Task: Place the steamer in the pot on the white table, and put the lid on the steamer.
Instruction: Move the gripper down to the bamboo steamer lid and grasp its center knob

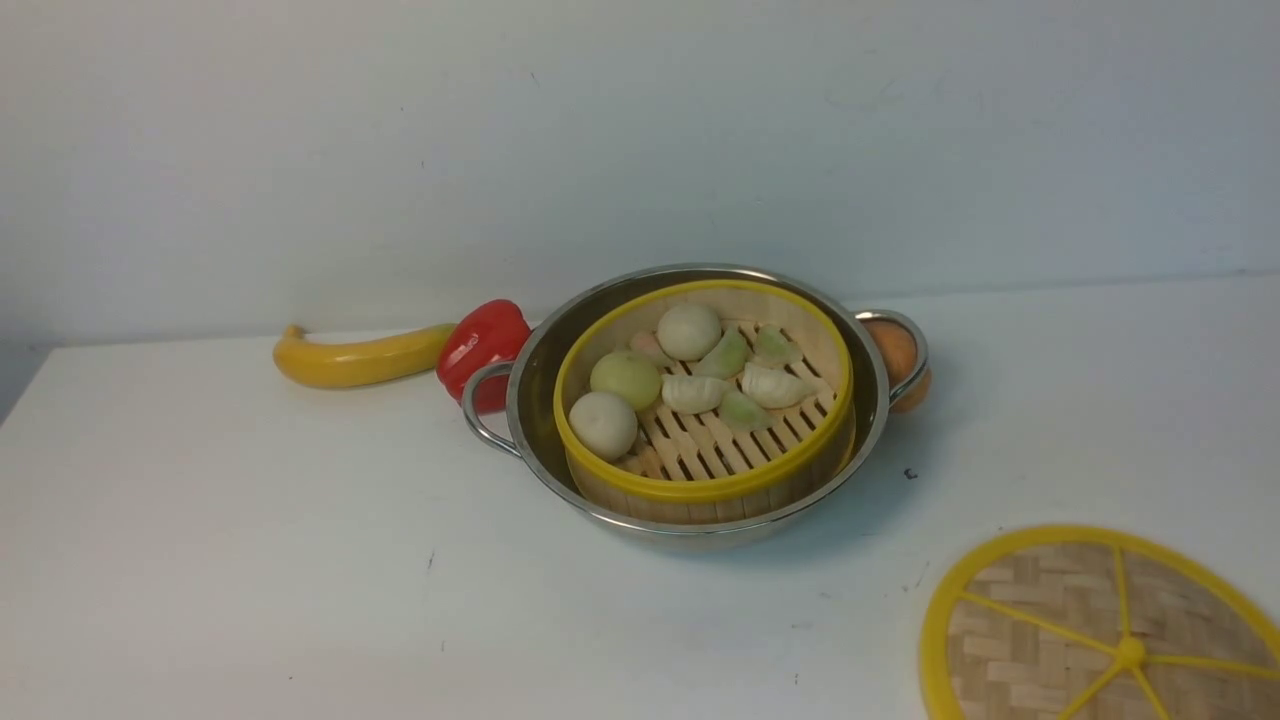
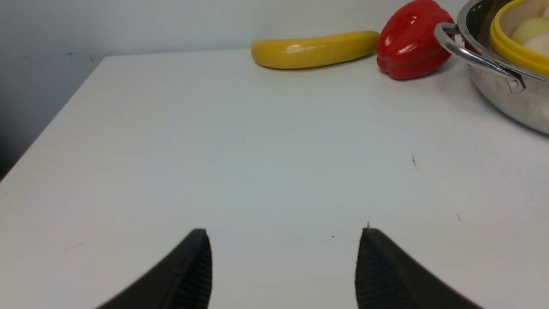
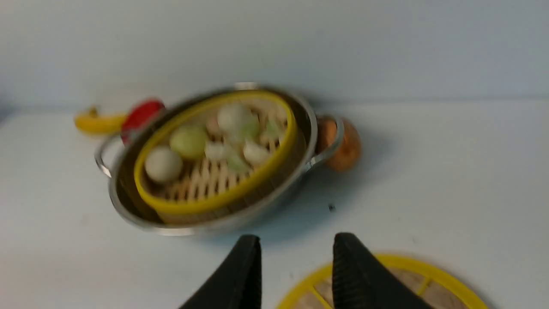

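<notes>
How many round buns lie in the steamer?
3: white bun at the steamer's back, greenish bun at its left, white bun front-left. None seems hidden.

Left gripper [image 2: 285, 236] has two black fingers [image 2: 188, 274], curved and tapering to narrow tips. Right gripper [image 3: 296, 242] looks the same. Inner faces are finely ribbed.

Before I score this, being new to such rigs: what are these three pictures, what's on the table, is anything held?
This is a two-armed robot. One picture looks forward from between its arms; the others come from wrist cameras, where the black prongs are the left tool and right tool, both open and empty. On the white table, the steamer of toy buns sits inside the pot. The lid lies flat near the right tool, not yet on. A banana, a red pepper and an orange-brown thing lie by the pot.
</notes>
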Tool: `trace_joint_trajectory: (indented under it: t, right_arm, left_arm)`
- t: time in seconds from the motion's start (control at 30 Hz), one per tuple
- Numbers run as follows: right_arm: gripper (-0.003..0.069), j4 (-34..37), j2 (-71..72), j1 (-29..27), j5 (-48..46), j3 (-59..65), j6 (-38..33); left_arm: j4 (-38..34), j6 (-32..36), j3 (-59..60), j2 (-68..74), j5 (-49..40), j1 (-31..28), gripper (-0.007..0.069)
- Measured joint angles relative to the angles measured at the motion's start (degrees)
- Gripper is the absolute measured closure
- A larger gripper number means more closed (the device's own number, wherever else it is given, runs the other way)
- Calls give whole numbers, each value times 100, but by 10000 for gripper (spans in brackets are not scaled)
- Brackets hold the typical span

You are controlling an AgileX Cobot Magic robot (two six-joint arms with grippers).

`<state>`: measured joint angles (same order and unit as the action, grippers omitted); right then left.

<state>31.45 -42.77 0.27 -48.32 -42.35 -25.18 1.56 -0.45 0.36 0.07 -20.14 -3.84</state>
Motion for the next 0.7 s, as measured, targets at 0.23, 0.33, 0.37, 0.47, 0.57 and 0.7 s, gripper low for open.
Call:
trace_joint_trajectory:
  t: [0.23,0.33,0.37,0.47,0.57,0.7]
  right_arm:
    - [409,-302,-836,0,-861,-282,-645]
    - [393,-419,-1133,0,-1116,-281,-663]
    - [384,-458,-1228,0,-1170,-281,-634]
    - [335,-705,-1465,0,-1246,-281,-461]
    - [293,-963,-1582,18,-1246,-281,-339]
    - [209,-1406,-1862,360,-1290,-281,-261]
  left_arm:
    - [0,0,0,0,0,0,205]
    - [0,0,0,0,0,0,205]
    - [0,0,0,0,0,0,205]
    - [0,0,0,0,0,0,205]
    - [0,0,0,0,0,0,205]
    - [0,0,0,0,0,0,205]
